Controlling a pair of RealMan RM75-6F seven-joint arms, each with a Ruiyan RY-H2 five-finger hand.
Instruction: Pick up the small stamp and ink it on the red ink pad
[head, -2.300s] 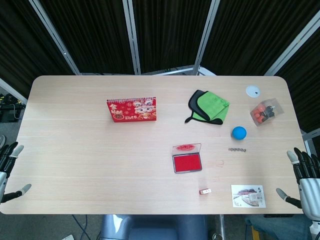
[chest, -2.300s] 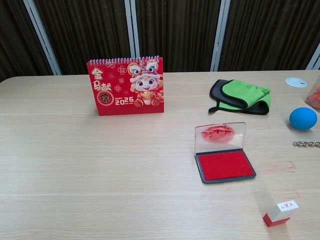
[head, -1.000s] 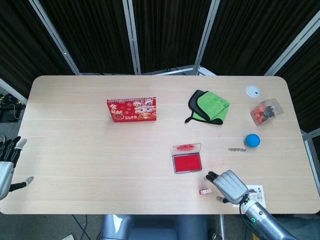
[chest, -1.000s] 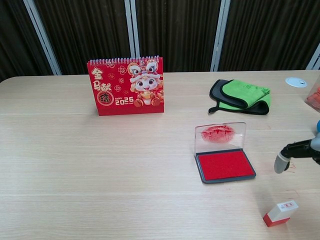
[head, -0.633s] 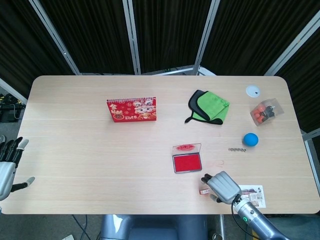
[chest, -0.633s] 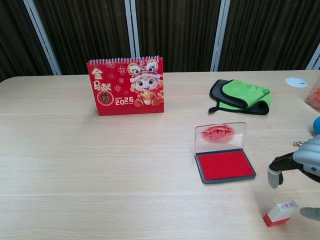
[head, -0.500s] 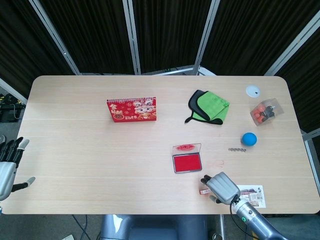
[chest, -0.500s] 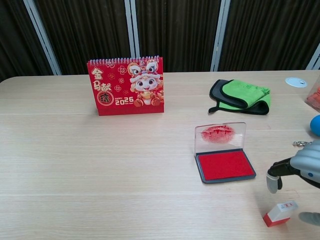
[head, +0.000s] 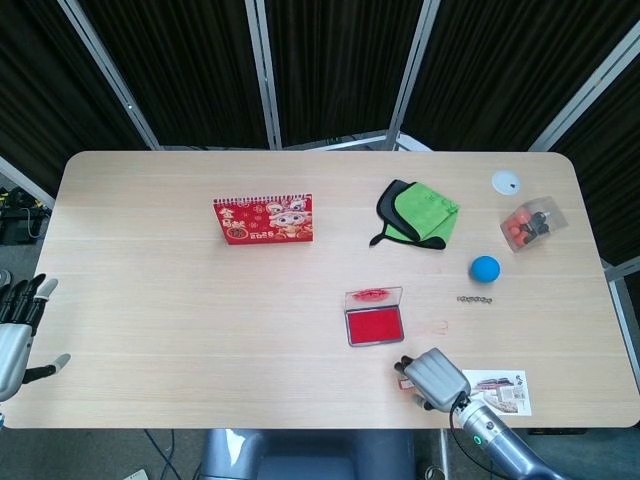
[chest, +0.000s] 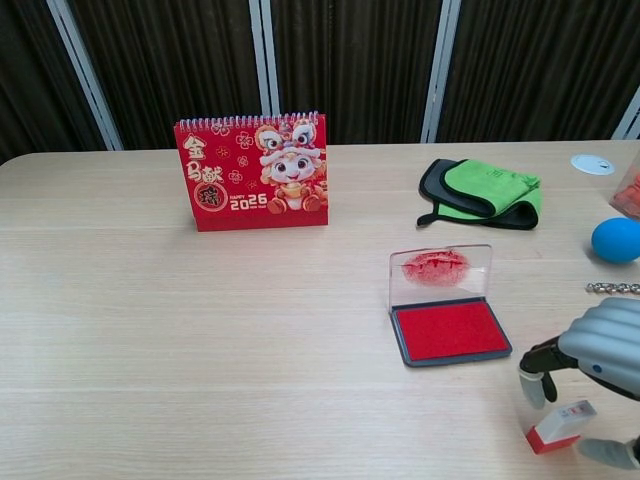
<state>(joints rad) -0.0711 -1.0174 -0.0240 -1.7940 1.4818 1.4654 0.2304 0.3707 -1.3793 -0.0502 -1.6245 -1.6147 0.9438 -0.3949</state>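
The small stamp (chest: 560, 425), white with a red base, lies on the table near the front edge. My right hand (chest: 600, 368) hovers just over it with its fingers apart. One fingertip (chest: 533, 388) hangs behind the stamp and the thumb (chest: 612, 452) sits to its right, and neither visibly touches it. In the head view the right hand (head: 432, 377) covers most of the stamp. The red ink pad (chest: 450, 331) lies open to the left of the hand, its clear lid upright. My left hand (head: 15, 330) hangs open over the table's left edge.
A red desk calendar (head: 263, 219) stands at centre left. A green cloth (head: 418, 213), blue ball (head: 485, 268), short chain (head: 474, 299), clear box (head: 532, 223) and white disc (head: 507, 181) lie at the right. A postcard (head: 497, 390) lies beside the right hand.
My right hand came in from the table's right edge and moved left and down over the stamp. The blue ball was knocked right and has rolled back left. The left hand barely moved.
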